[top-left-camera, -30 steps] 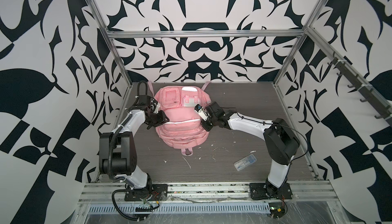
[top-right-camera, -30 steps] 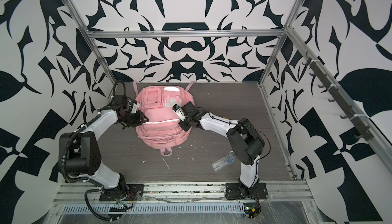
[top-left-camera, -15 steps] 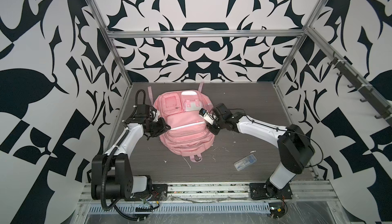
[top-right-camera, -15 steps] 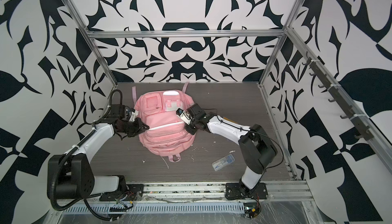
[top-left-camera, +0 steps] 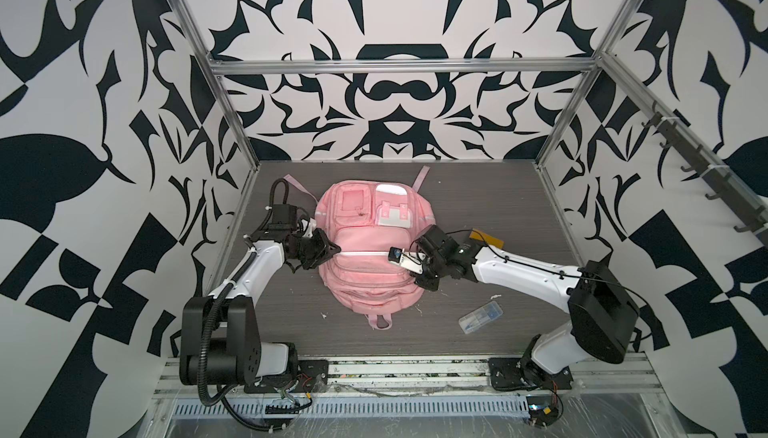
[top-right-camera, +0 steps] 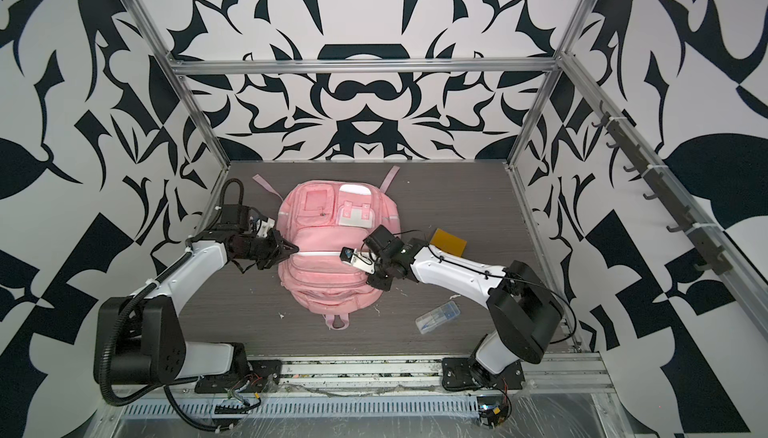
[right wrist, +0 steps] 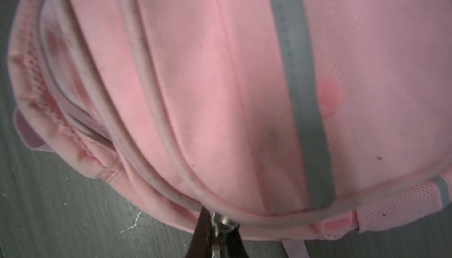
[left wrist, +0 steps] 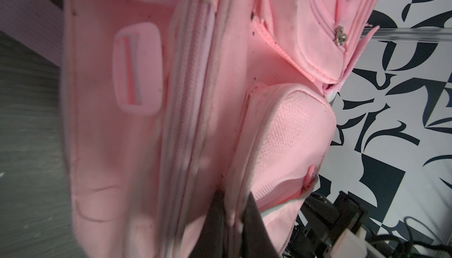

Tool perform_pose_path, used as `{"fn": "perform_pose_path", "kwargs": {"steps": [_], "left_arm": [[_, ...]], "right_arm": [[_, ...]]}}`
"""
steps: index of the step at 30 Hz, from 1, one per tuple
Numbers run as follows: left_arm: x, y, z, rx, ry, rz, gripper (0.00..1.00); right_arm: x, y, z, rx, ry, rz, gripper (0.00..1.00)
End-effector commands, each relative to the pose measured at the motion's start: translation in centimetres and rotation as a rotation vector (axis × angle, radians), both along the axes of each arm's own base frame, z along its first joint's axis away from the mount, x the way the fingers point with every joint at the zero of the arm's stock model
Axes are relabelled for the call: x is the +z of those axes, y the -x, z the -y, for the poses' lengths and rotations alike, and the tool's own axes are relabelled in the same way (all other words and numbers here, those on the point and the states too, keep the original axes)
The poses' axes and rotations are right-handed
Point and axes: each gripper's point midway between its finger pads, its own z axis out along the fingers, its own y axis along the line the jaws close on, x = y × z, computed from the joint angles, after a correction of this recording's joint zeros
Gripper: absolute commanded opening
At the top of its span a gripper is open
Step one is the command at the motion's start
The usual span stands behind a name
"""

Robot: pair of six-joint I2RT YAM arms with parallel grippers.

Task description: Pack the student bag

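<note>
The student bag [top-left-camera: 370, 274] [top-right-camera: 332, 278] is a large pink backpack lying front-up mid-table, top handle toward the front. My left gripper [top-left-camera: 332, 250] [top-right-camera: 296, 249] is at its left side, shut on a fold of pink fabric beside a zip. The left wrist view shows that fold pinched in the left gripper [left wrist: 232, 201] between its dark fingers [left wrist: 216, 210]. At the bag's right edge my right gripper [top-left-camera: 423, 281] [top-right-camera: 379, 281] sits low. In the right wrist view the right gripper [right wrist: 217, 217] is shut on a metal zip pull [right wrist: 221, 220] just above the table.
A clear plastic case [top-left-camera: 481, 318] [top-right-camera: 437, 317] with blue contents lies front right of the bag. A flat orange piece [top-left-camera: 487, 237] [top-right-camera: 449, 240] sits behind my right forearm. White crumbs dot the dark table [top-left-camera: 498, 199]. A hook rail [top-left-camera: 706, 182] runs along the right wall.
The bag has slid toward the front and a little right, with both arms following it. My left gripper has closed onto the fabric fold. The right gripper stays shut.
</note>
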Motion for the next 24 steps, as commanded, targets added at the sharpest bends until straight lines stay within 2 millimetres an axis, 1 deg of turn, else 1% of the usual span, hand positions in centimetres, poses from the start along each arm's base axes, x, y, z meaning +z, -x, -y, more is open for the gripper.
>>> {"fn": "perform_pose_path", "kwargs": {"steps": [1,4,6,10,12,15,17,19,21,22,24], "left_arm": [[0.8,-2.1,-0.5,0.06,0.013,0.047,0.0],[0.8,-2.2,-0.4,0.06,0.013,0.046,0.0],[0.9,-2.4,-0.4,0.059,0.015,0.049,0.0],[0.9,-2.1,-0.5,0.065,0.013,0.05,0.0],[0.9,-1.9,-0.5,0.069,0.014,0.047,0.0],[1.0,-1.5,-0.5,0.083,0.022,0.046,0.0],[1.0,-1.1,-0.5,0.086,0.024,0.048,0.0],[0.9,-0.5,-0.5,0.091,0.025,0.045,0.0],[0.4,0.2,-0.4,0.088,0.023,0.028,0.0],[1.1,0.6,-0.3,0.085,0.026,0.054,0.0],[0.8,1.6,0.1,0.071,0.026,0.046,0.0]], "right_arm": [[0.1,3.0,-0.9,0.082,0.027,-0.063,0.0],[-0.2,3.3,-1.5,0.09,0.04,-0.059,0.0],[0.5,2.9,-2.5,0.067,-0.025,-0.052,0.0],[2.4,1.6,-4.5,0.007,-0.132,-0.056,0.0],[2.9,1.0,-5.4,-0.03,-0.173,-0.061,0.0],[3.9,-0.8,-6.2,-0.125,-0.258,-0.061,0.0],[4.4,-2.3,-6.1,-0.195,-0.302,-0.061,0.0],[4.6,-4.0,-5.3,-0.263,-0.3,-0.038,0.0],[4.8,-6.2,-4.0,-0.348,-0.288,-0.015,0.0],[4.8,-7.2,-3.1,-0.388,-0.283,-0.021,0.0],[5.0,-9.0,-1.7,-0.45,-0.294,-0.026,0.0]]}}
